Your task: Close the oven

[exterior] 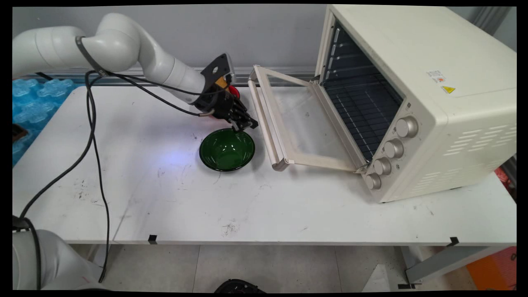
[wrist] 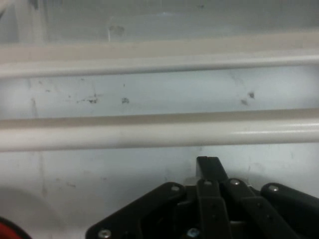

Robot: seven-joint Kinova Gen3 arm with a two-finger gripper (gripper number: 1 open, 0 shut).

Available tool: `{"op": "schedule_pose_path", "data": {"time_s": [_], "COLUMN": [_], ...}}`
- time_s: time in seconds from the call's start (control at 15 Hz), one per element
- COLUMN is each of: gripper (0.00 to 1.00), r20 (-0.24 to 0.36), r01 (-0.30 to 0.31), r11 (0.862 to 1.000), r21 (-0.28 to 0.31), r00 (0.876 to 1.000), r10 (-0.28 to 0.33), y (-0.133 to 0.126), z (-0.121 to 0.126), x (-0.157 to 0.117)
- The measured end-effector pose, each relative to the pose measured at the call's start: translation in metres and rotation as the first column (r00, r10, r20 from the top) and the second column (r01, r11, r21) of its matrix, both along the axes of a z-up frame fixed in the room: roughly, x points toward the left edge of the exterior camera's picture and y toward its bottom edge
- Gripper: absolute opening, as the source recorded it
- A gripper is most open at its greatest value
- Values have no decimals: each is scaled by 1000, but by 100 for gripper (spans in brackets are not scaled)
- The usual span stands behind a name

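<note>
Near the middle of the frame in the main view, the black pincer (exterior: 246,123) is hanging just above the far right rim of a green bowl (exterior: 227,149), which is sitting upright on the white bench (exterior: 165,198). From the hand view the pincer's (wrist: 208,167) fingers are lying pressed together with no gap between them, and nothing is showing between them. Whether the tips are touching the bowl's rim cannot be told.

Just behind the pincer, partly hidden by the wrist, something red (exterior: 234,91) is peeking out; its shape cannot be made out. A red edge (wrist: 10,230) is also showing at the lower left corner of the hand view.

Filling the right of the main view, a cream toaster oven (exterior: 433,95) is standing on the bench with its glass door (exterior: 297,123) hanging open and tilted partway up, its handle (exterior: 264,119) pointing toward the bowl and sitting just beside it. In the hand view the door's pale handle bar (wrist: 159,132) is running across the frame ahead of the pincer. Four knobs (exterior: 394,147) are lining the oven's front edge, and a wire rack (exterior: 363,111) is showing inside.

At the left edge, blue bubble wrap (exterior: 33,103) is lying beside the bench, and black cables (exterior: 93,136) are trailing down from the arm.
</note>
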State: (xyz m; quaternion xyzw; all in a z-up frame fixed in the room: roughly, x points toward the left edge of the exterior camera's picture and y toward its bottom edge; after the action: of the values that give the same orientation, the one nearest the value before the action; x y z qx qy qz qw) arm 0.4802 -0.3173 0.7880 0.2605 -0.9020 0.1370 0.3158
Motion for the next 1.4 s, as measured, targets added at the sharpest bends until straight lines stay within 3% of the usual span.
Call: {"op": "schedule_pose_path", "data": {"time_s": [0.53,1.4], "gripper": [0,0], "r20": [-43,-58], "r01": [12,65], "r11": [1000,996], "r21": [-28,-55], "r00": [999,996], "r10": [-13,-68], "y": [-6,-21], "z": [0,38], "x": [-11,-39]}}
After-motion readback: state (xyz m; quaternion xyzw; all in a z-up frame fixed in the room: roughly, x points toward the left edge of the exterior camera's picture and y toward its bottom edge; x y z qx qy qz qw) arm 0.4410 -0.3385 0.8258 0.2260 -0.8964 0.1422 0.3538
